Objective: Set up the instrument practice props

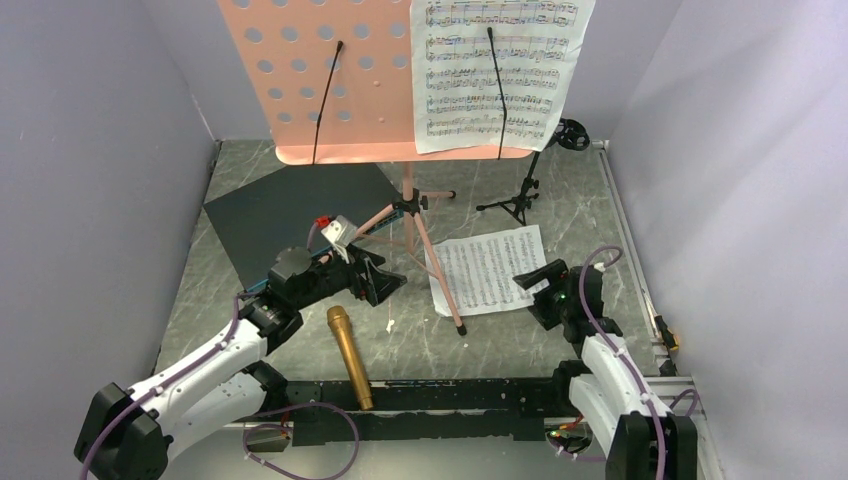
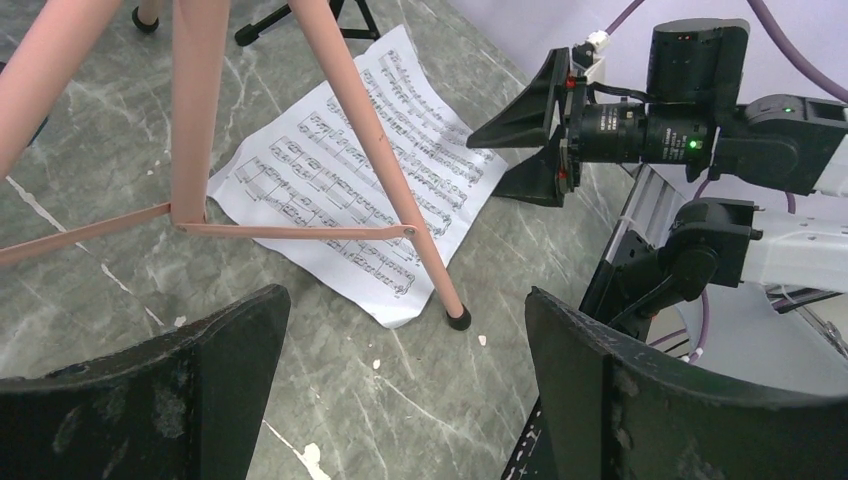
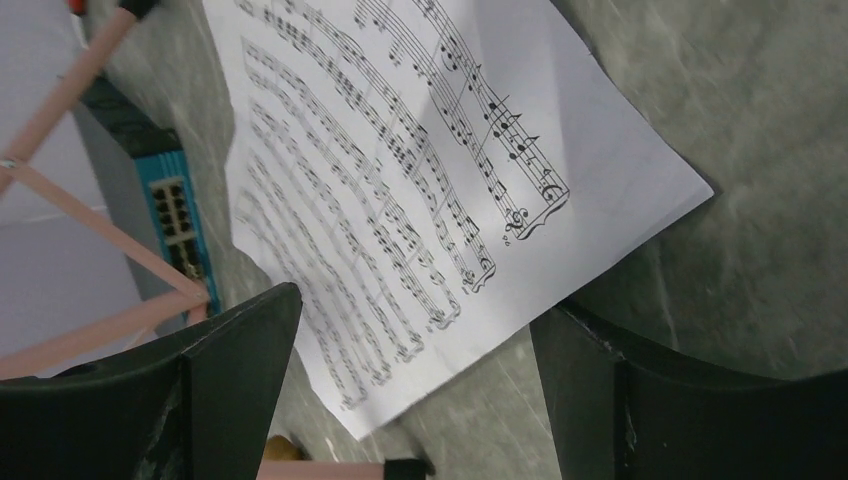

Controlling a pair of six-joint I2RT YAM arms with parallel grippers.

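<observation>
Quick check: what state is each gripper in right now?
Left gripper: open, fingers wide apart, holding nothing.
Right gripper: open, empty, poised by the sheet-music page lying flat.

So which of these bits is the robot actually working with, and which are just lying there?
Part of the job: pink music stand; sheet-music page lying flat by its legs.

Just lying about: dark flat panel; second page on the music stand's desk; gold microphone; small black mic stand.
</observation>
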